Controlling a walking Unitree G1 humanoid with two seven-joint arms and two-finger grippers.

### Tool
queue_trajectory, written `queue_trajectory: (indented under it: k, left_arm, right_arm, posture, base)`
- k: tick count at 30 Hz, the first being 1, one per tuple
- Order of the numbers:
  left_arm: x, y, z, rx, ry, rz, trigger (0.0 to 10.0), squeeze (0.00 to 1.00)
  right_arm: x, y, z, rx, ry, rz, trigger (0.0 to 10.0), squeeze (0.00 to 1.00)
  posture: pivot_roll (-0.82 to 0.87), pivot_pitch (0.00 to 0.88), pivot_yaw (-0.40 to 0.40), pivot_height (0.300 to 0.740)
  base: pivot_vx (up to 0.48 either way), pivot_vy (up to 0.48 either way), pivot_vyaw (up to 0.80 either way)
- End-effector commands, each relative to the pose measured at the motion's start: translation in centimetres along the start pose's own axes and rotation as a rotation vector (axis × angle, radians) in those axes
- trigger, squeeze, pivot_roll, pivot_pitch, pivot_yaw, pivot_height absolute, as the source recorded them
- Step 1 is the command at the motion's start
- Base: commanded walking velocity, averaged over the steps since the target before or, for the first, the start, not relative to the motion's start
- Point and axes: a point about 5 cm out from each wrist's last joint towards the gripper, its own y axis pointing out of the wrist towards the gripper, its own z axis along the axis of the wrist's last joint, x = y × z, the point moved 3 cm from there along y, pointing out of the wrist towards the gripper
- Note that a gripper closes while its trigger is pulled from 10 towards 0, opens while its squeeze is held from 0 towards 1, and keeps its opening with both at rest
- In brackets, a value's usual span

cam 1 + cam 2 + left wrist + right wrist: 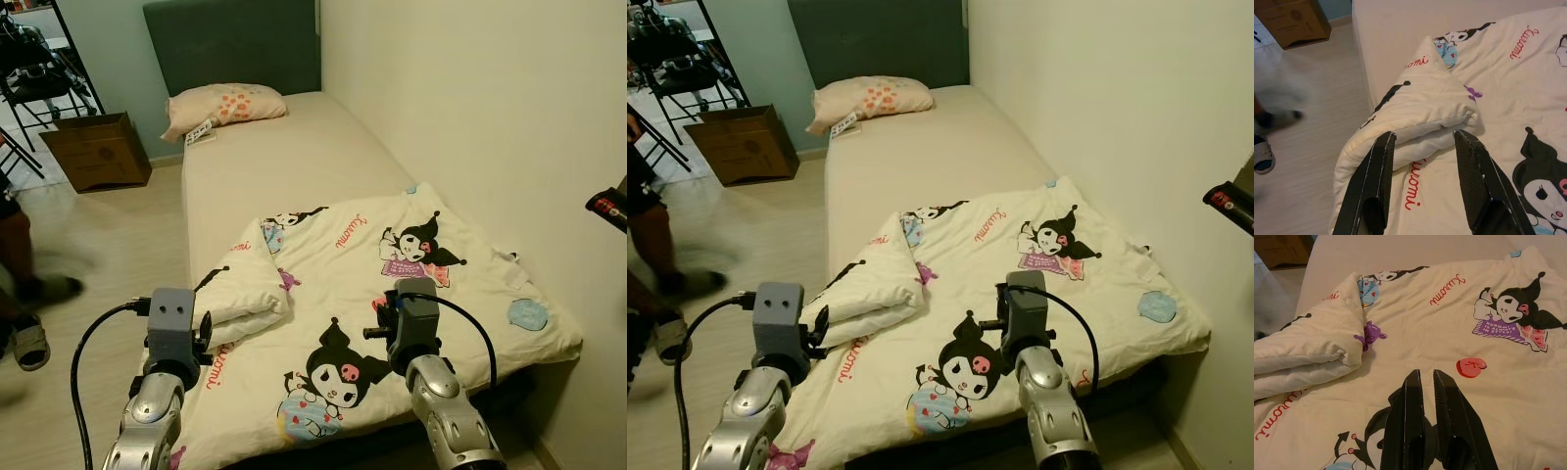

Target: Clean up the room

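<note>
A cream blanket [411,284] printed with black cartoon figures lies spread over the foot half of the bed [284,166]. Its left corner is folded back into a thick roll [240,289] at the bed's left side. My left gripper [1422,139] is open, its two black fingers [1382,156] straddling the end of that roll just above it. Over the flat middle of the blanket, my right gripper [1423,379] is shut with nothing in it. A pink spotted pillow [225,105] rests at the head of the bed.
A wall runs along the bed's right side. A cardboard box [98,149] stands on the floor left of the headboard, with a black chair [39,73] behind it. A person's legs [24,284] are on the floor at the far left. A small tag-like item [201,132] lies by the pillow.
</note>
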Motion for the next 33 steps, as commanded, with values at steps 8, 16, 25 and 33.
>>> queue_trajectory:
  k: [8, 16, 25, 33]
  left_arm:
    - [-0.38, 0.24, 0.57, 0.006, 0.035, -0.006, 10.0, 0.0]
    - [-0.74, -0.19, 0.73, 0.013, 0.048, -0.013, 10.0, 0.0]
    - [-0.64, -0.2, 1.05, 0.02, 0.063, -0.019, 10.0, 0.0]
    - [-0.79, -0.31, 1.02, 0.016, 0.075, -0.023, 10.0, 0.0]
  right_arm:
    - [-0.65, 0.0, -0.06, -0.008, 0.007, 0.016, 10.0, 0.0]
    - [-1.11, -0.19, -0.43, -0.012, 0.012, 0.028, 10.0, 0.0]
    - [-0.91, -0.28, -0.41, -0.01, 0.018, 0.025, 10.0, 0.0]
    - [-1.15, -0.35, -0.6, -0.013, 0.023, 0.025, 10.0, 0.0]
  posture:
    - [-0.06, 0.091, 0.051, 0.74]
    - [-0.05, 0.071, 0.05, 0.74]
    - [-0.05, 0.071, 0.055, 0.74]
    - [-0.04, 0.07, 0.057, 0.74]
  base:
    - [0.0, 0.284, 0.0]
    - [0.0, 0.463, 0.0]
    - [0.0, 0.48, 0.0]
    - [0.0, 0.48, 0.0]
